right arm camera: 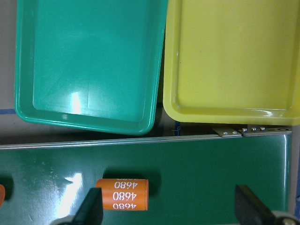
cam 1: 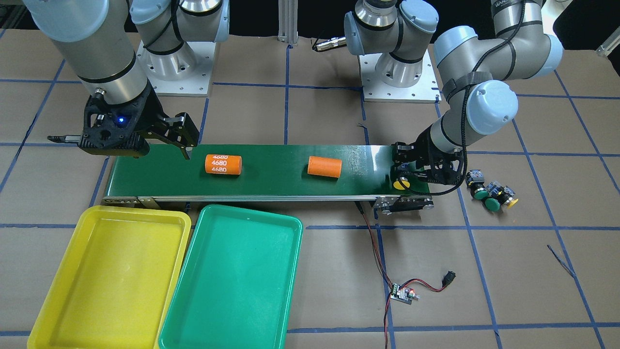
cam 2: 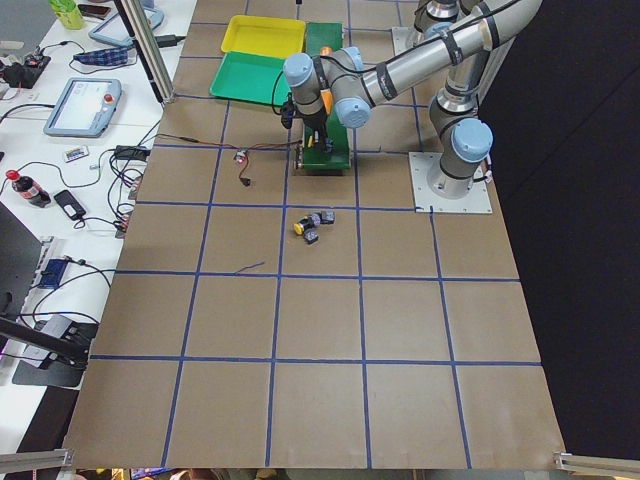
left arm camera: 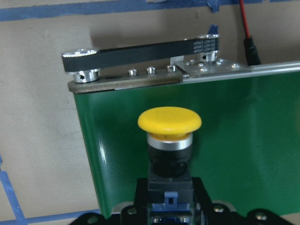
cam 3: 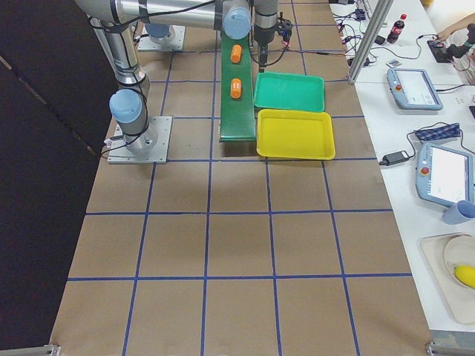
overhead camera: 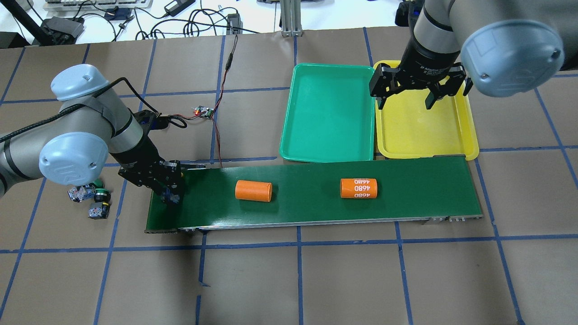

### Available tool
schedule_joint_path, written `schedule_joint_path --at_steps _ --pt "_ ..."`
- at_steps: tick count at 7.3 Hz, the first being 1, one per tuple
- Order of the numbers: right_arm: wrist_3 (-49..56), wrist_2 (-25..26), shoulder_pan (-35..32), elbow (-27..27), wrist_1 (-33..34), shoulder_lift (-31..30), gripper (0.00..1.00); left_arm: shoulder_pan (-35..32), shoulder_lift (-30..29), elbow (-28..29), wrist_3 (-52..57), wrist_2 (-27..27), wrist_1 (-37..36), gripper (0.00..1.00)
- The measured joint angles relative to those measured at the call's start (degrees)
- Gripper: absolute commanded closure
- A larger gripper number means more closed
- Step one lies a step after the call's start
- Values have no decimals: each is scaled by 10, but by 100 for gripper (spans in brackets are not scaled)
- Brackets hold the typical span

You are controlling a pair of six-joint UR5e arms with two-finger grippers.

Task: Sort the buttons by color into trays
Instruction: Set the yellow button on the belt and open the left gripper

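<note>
My left gripper [cam 1: 412, 173] is opening around the black body of a yellow-capped button [left arm camera: 169, 123], low over the end of the dark-green conveyor belt [cam 1: 281, 169]. The cap also shows in the front view [cam 1: 401, 183]. Two green buttons [cam 1: 481, 194] [cam 1: 493, 204] and a second yellow button [cam 1: 508, 198] lie together on the table beside that end of the belt. My right gripper [overhead camera: 411, 97] is open and empty above the belt's other end, by the yellow tray [overhead camera: 424, 135]. The green tray [overhead camera: 327, 117] lies next to the yellow one. Both trays hold nothing.
Two orange cylinders [cam 1: 223, 164] [cam 1: 324, 166] lie on the belt between the grippers; one bears the number 4680. A small controller board [cam 1: 402, 293] with red and black wires lies on the table near the belt's motor end.
</note>
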State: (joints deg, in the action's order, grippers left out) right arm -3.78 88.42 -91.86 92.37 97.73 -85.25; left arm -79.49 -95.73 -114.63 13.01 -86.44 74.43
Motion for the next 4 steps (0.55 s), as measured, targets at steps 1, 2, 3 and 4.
schedule_joint_path --at_steps 1,2,3,4 --pt "0 0 0 0 0 0 0 0 1 3 -3 0 0 0" --pt "0 0 1 0 0 0 0 2 3 17 -5 -3 0 0" --pt "0 0 0 1 0 0 0 8 1 50 -2 -15 1 0" --pt "0 0 -1 1 0 0 0 17 -6 93 2 -39 2 0"
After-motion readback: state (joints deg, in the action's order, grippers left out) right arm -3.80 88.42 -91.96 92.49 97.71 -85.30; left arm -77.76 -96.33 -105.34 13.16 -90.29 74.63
